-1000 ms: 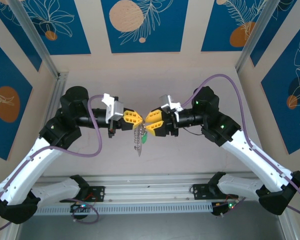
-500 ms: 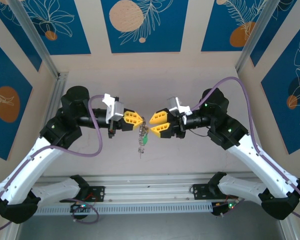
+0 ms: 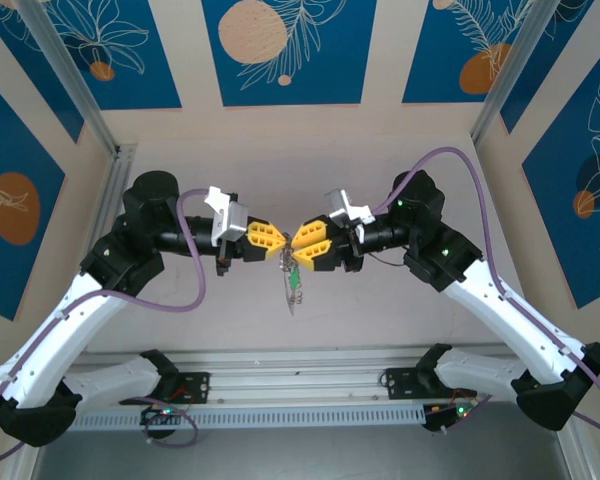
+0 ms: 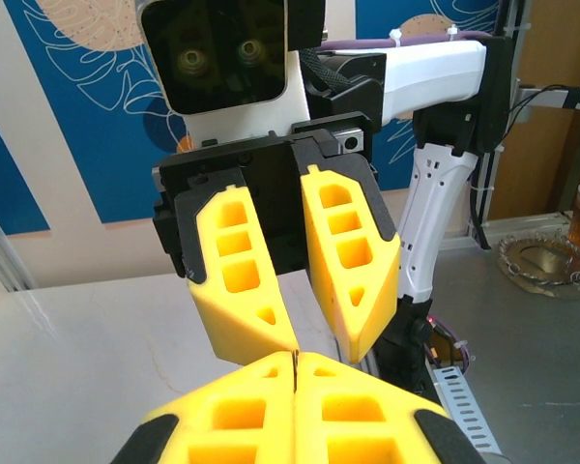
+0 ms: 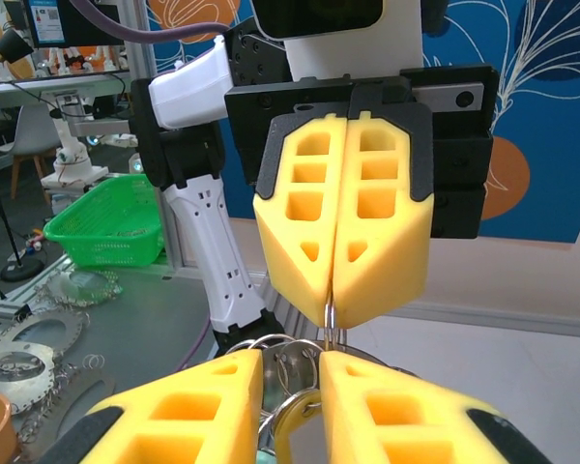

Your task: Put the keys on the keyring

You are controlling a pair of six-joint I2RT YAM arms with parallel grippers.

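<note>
The keyring [image 3: 293, 283] dangles above the table with its green tag [image 3: 293, 270], pinched at the top by my left gripper [image 3: 280, 247], which is shut. In the left wrist view a thin dark edge sits in the seam of the left gripper [image 4: 296, 360]. My right gripper [image 3: 299, 247] faces it tip to tip. In the right wrist view the right gripper [image 5: 290, 356] has its jaws apart around silver rings [image 5: 304, 360] and a tan-gold piece, the key [image 5: 304, 418]. Above them the left gripper [image 5: 333, 295] clamps one ring.
Both arms meet over the middle of the pale table [image 3: 380, 320]. An aluminium rail [image 3: 300, 365] runs along the near edge. Frame posts [image 3: 70, 80] stand at the back corners. A green basket [image 5: 106, 232] sits off the table.
The right gripper drew back to the right, then came in again to the left gripper's tips, its jaws narrower than before. The hanging keyring swung slightly. The left gripper stayed put.
</note>
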